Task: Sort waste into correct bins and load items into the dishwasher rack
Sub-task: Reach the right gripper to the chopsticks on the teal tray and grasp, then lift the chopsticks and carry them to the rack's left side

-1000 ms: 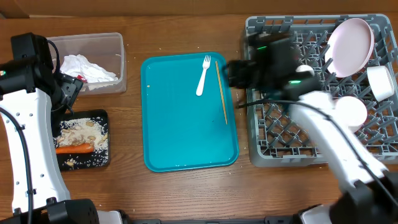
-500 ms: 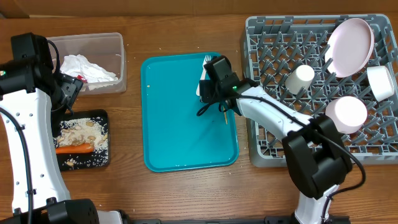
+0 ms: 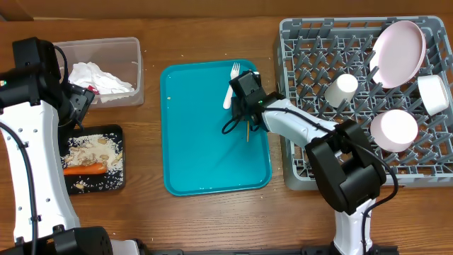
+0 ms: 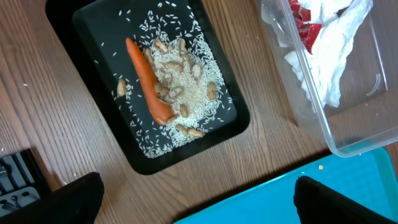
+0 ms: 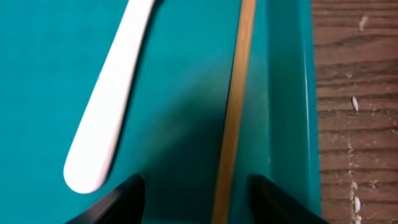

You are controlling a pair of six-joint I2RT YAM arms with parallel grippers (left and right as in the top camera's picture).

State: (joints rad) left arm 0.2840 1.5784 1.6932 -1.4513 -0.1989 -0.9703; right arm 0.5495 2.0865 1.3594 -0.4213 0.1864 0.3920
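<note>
The right gripper [image 3: 245, 98] hangs low over the teal tray [image 3: 205, 156], near that tray's right edge and toward its far end. From its wrist view the jaws stand apart, one finger on each side of the wooden chopstick [image 5: 235, 112], with a gap to the stick on both sides, so nothing is grasped. The chopstick lies flat along the tray's right rim, and the white fork [image 5: 115, 106] lies just left of it, apart from it. The left gripper [image 3: 78, 103] is spread wide and empty at the left edge of the surface [image 3: 141, 212], above the two bins. The clear tub [image 3: 99, 41] sits at the far left corner and holds crumpled napkins [image 3: 95, 76] and a red wrapper [image 4: 305, 25]. The black tray [image 4: 87, 31], just nearer along the left edge, holds a carrot [image 4: 146, 78] lying on rice scraps [image 4: 186, 81]. The grey rack [image 3: 318, 152] fills the right side; in it a plate [image 3: 398, 46] stands tilted at the far right corner, with a cup [image 3: 341, 88] and two bowls [image 3: 395, 129] [image 3: 433, 93] nearby.
</note>
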